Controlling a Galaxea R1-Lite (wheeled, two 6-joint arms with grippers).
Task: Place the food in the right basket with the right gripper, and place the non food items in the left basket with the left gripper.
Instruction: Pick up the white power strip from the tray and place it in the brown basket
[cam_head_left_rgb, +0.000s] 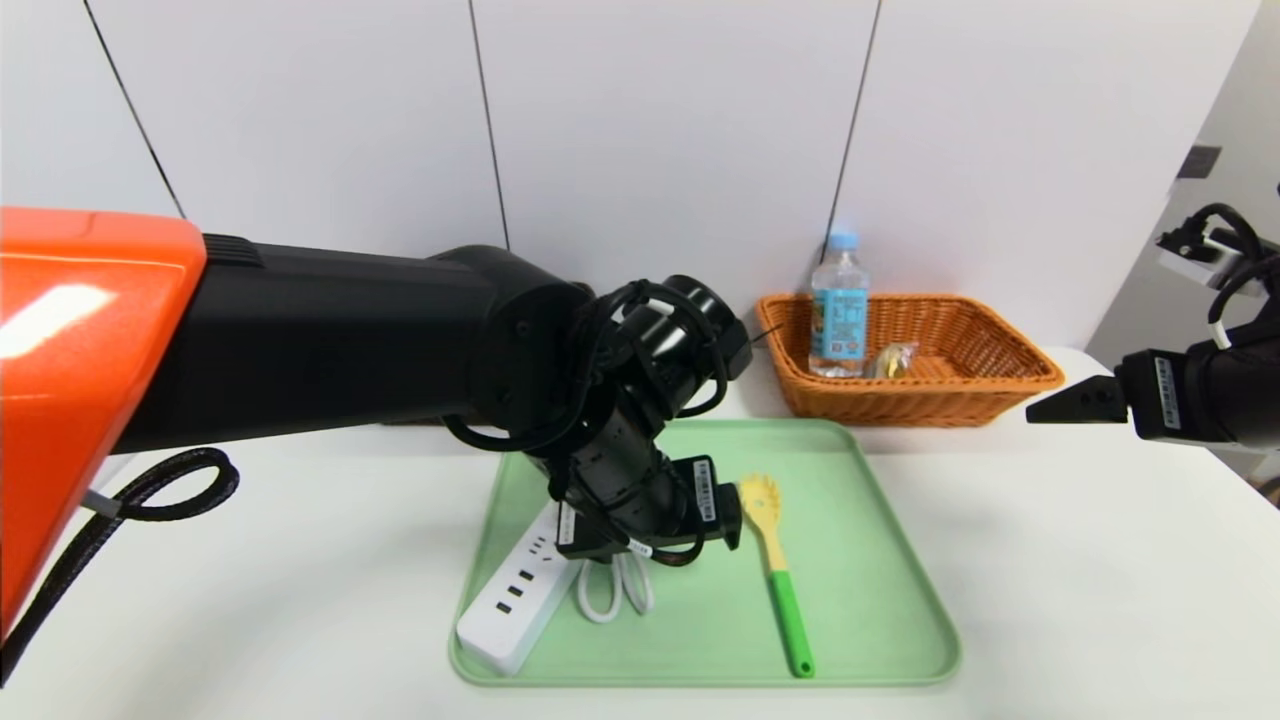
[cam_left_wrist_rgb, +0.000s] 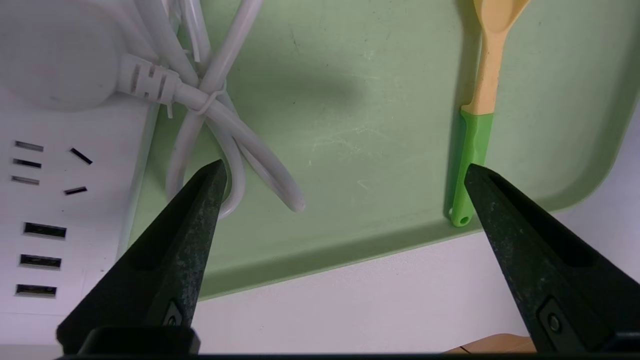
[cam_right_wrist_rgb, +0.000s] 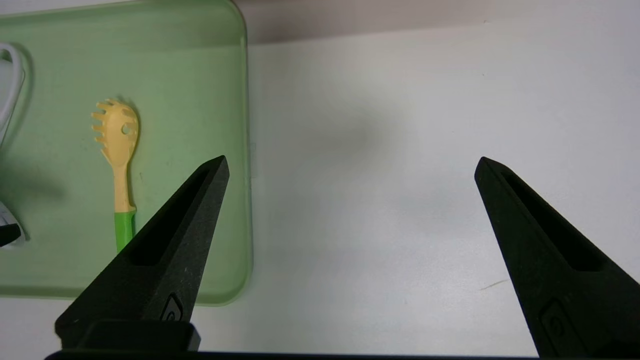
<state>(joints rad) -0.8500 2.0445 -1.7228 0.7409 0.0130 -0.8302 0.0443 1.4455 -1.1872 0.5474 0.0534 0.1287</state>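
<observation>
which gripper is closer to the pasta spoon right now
Left. The left gripper hangs open over the green tray, just beside the pasta spoon. The right gripper hangs open over bare table, off the tray's right edge.

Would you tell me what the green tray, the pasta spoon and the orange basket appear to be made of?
Green tray: likely matte plastic, with fine pale scuffs. Pasta spoon: probably moulded plastic, yellow head, glossy green handle. Orange basket: woven wicker or an imitation; strands show.

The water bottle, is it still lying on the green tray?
No, the water bottle stands upright inside the orange basket, behind the green tray.
</observation>
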